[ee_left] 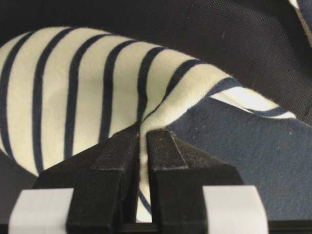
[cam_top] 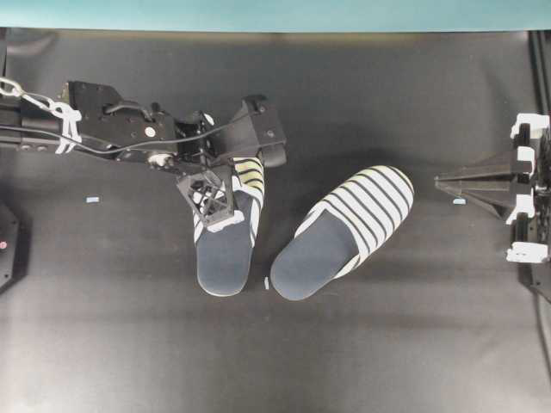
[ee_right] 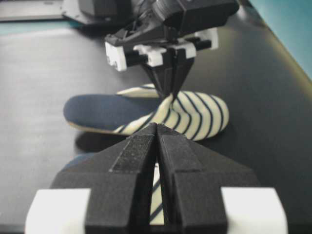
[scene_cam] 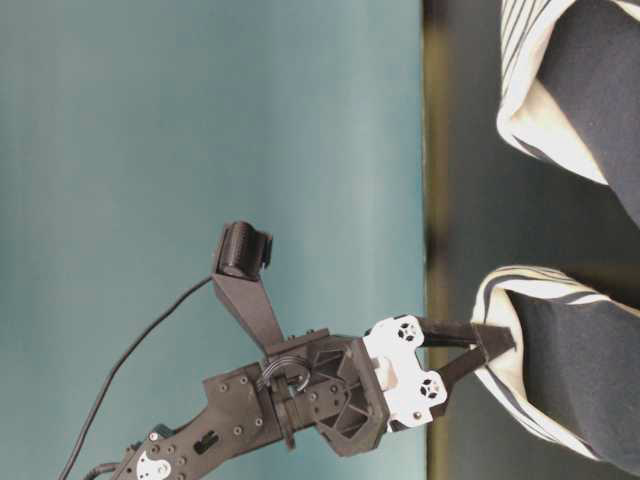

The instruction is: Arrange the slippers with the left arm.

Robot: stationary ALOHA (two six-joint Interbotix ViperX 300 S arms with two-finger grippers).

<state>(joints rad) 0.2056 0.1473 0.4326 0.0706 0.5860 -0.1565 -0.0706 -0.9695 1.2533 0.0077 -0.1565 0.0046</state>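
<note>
Two cream-and-navy striped slippers lie side by side mid-table, toes away from the front edge. My left gripper [cam_top: 225,215] points down onto the left slipper [cam_top: 225,245] and is shut on the cream rim of its upper. The left wrist view shows the fingertips [ee_left: 161,139] pinching that rim where stripes [ee_left: 73,97] meet navy insole [ee_left: 243,146]. From table level the left gripper [scene_cam: 495,345] nips the slipper's edge [scene_cam: 520,375]. The right slipper [cam_top: 344,232] lies free, angled to the right. My right gripper [cam_top: 441,182] rests at the right edge, shut on nothing [ee_right: 157,126].
The black mat [cam_top: 129,344] covers the table, with a teal wall [cam_top: 275,13] behind. Small pale tape marks lie at the left [cam_top: 93,200] and by the right gripper [cam_top: 459,201]. A tiny white scrap [cam_top: 267,282] sits between the slippers' heels.
</note>
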